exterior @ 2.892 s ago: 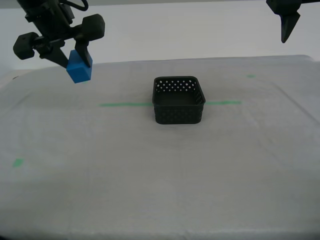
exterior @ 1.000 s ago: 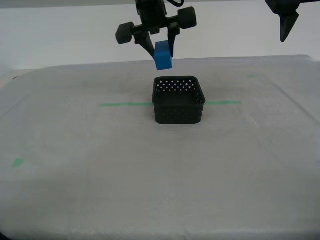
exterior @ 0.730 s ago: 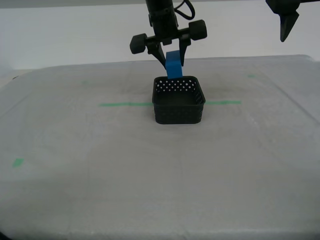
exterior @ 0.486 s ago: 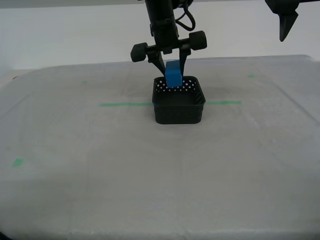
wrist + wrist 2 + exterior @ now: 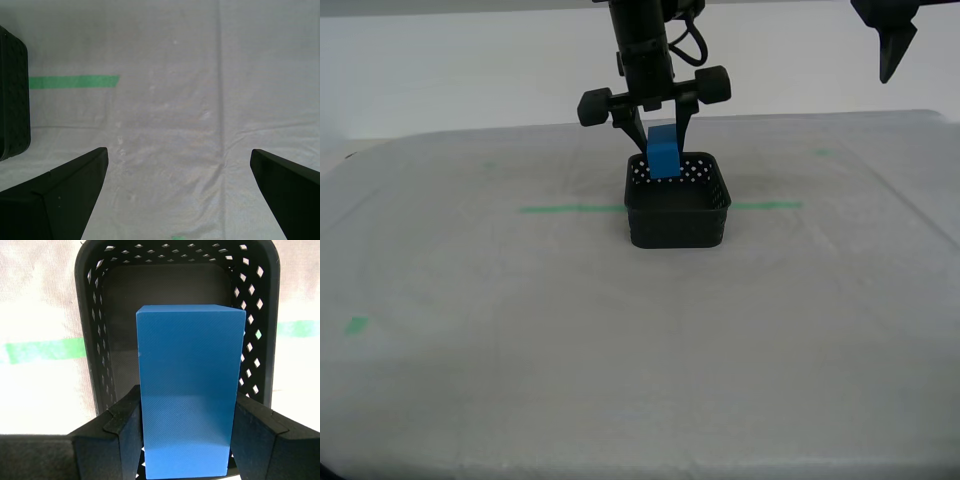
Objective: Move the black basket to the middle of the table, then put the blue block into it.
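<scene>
My second end effector [image 5: 659, 128] grips the block [image 5: 663, 152] by its two side faces, just above the back part of the basket [image 5: 677, 201], which sits mid-table [image 5: 620, 330] on the green tape line [image 5: 570, 209]. The block's long axis stands upright, lower end pointing into the basket, so if released here it could topple and strike the back wall. Toward the exterior view's right, my first end effector [image 5: 177, 195] hangs high, spread wide and empty.

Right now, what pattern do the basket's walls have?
The black basket has walls perforated with rows of small diamond-shaped holes, clearest in the second wrist view.
</scene>
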{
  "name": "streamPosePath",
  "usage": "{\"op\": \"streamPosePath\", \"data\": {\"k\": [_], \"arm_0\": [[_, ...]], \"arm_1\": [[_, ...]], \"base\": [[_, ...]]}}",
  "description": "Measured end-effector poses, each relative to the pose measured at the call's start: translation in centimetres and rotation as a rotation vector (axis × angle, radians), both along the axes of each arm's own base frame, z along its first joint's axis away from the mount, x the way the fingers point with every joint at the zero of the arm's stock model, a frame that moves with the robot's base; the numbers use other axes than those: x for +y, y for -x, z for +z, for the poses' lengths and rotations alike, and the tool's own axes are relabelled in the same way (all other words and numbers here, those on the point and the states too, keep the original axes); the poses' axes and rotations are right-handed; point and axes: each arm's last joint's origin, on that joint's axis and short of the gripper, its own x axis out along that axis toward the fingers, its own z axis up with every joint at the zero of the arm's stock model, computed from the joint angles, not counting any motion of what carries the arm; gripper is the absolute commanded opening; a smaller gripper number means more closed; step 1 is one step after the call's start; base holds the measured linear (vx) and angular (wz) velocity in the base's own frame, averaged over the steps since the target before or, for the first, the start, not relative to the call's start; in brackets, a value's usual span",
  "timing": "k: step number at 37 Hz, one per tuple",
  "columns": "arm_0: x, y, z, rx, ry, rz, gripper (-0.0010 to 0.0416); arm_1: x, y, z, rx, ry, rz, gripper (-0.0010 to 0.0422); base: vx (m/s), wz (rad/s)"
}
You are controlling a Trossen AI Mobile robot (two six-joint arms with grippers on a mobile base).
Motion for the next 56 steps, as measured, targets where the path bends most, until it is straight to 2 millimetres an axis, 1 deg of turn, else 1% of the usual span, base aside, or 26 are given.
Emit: {"op": "streamPosePath", "data": {"k": [4, 10, 21, 22, 24, 27, 29, 32, 33, 35, 36, 40, 43, 46, 48, 56], "arm_0": [[0.0, 0.0, 0.0, 0.0, 0.0, 0.0, 0.0399], [0.01, 0.0, 0.0, 0.0, 0.0, 0.0, 0.0399], [0.0, 0.0, 0.0, 0.0, 0.0, 0.0, 0.0399], [0.01, 0.0, 0.0, 0.0, 0.0, 0.0, 0.0399], [0.0, 0.0, 0.0, 0.0, 0.0, 0.0, 0.0398], [0.01, 0.0, 0.0, 0.0, 0.0, 0.0, 0.0398], [0.01, 0.0, 0.0, 0.0, 0.0, 0.0, 0.0399], [0.01, 0.0, 0.0, 0.0, 0.0, 0.0, 0.0398], [0.01, 0.0, 0.0, 0.0, 0.0, 0.0, 0.0399], [0.01, 0.0, 0.0, 0.0, 0.0, 0.0, 0.0398], [0.01, 0.0, 0.0, 0.0, 0.0, 0.0, 0.0398], [0.01, 0.0, 0.0, 0.0, 0.0, 0.0, 0.0398], [0.01, 0.0, 0.0, 0.0, 0.0, 0.0, 0.0398], [0.0, 0.0, 0.0, 0.0, 0.0, 0.0, 0.0399], [0.01, 0.0, 0.0, 0.0, 0.0, 0.0, 0.0398], [0.01, 0.0, 0.0, 0.0, 0.0, 0.0, 0.0398]], "arm_1": [[0.0, 0.0, 0.0, -0.001, 0.0, -0.003, 0.0111], [-0.04, -0.06, 0.02, -0.008, 0.004, -0.007, 0.0204], [-0.09, -0.06, 0.06, -0.011, 0.005, -0.008, 0.041], [-0.09, -0.06, 0.05, -0.011, 0.005, -0.008, 0.0411], [-0.13, -0.04, 0.05, -0.012, 0.005, -0.014, 0.0383], [-0.2, -0.02, 0.06, -0.012, 0.01, -0.017, 0.0368], [-0.25, -0.01, 0.07, -0.002, 0.026, -0.01, 0.0375], [-0.33, -0.04, 0.09, 0.001, 0.041, 0.001, 0.0405], [-0.33, -0.04, 0.1, 0.001, 0.042, 0.002, 0.0408], [-0.37, -0.03, 0.1, -0.001, 0.042, -0.001, 0.0392], [-0.36, -0.05, 0.1, -0.002, 0.043, -0.002, 0.039], [-0.39, -0.06, 0.11, -0.008, 0.041, -0.018, 0.0406], [-0.4, -0.07, 0.11, -0.012, 0.04, -0.032, 0.0396], [-0.41, -0.08, 0.12, -0.017, 0.039, -0.047, 0.0404], [-0.43, -0.07, 0.13, -0.019, 0.038, -0.054, 0.0399], [-0.49, 0.04, 0.14, -0.019, 0.033, -0.07, 0.0402]], "base": [[0.0, 0.0], [0.0, 0.0], [0.0, 0.0], [0.0, 0.0], [0.0, 0.0], [0.0, 0.0], [0.0, 0.0], [0.0, 0.0], [0.0, 0.0], [0.0, 0.0], [0.0, 0.0], [0.0, 0.0], [0.0, 0.0], [0.0, 0.0], [0.0, 0.0], [0.0, 0.0]]}}
